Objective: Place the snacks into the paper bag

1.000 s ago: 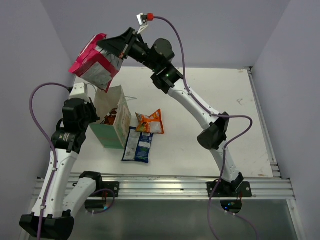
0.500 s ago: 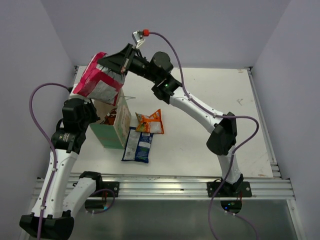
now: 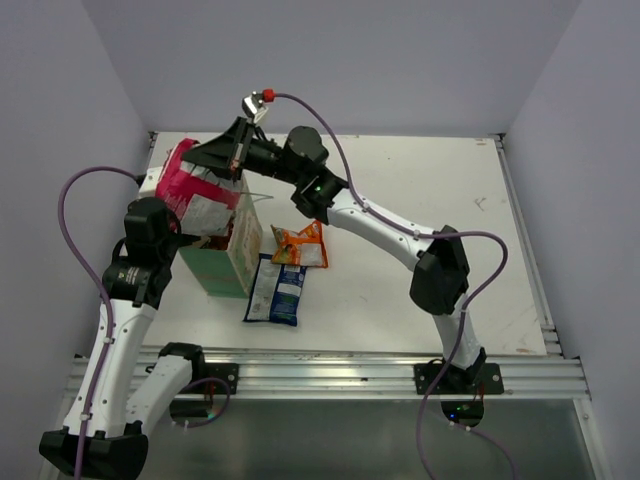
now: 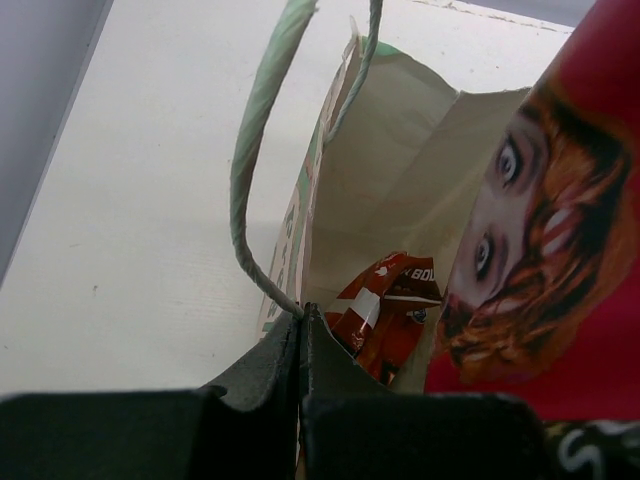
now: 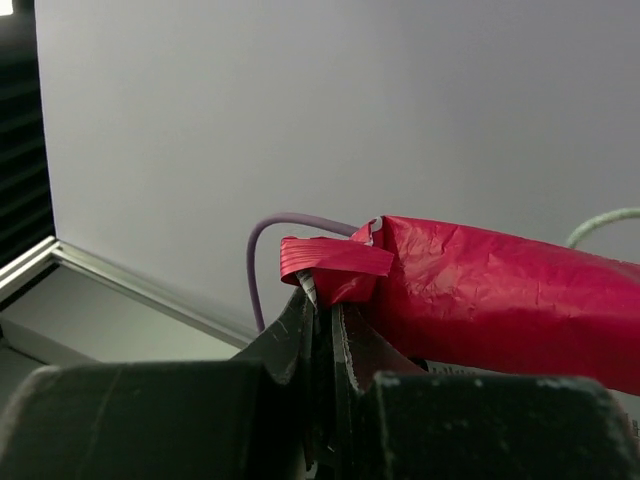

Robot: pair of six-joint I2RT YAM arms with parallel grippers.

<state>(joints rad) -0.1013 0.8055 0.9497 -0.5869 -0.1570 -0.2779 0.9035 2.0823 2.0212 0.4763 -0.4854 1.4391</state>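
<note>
My right gripper is clamped on the folded top edge of the magenta packet, which hangs from it at the mouth of the paper bag. My left gripper is pinched tight on what looks like the bag's near rim. Just ahead of it, the red-and-dark packet lies inside. The orange packet and blue-and-white packet lie on the table, below the right gripper.

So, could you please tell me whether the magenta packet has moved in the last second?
Yes. The magenta packet has come down, from clear above the paper bag to its open mouth.
</note>
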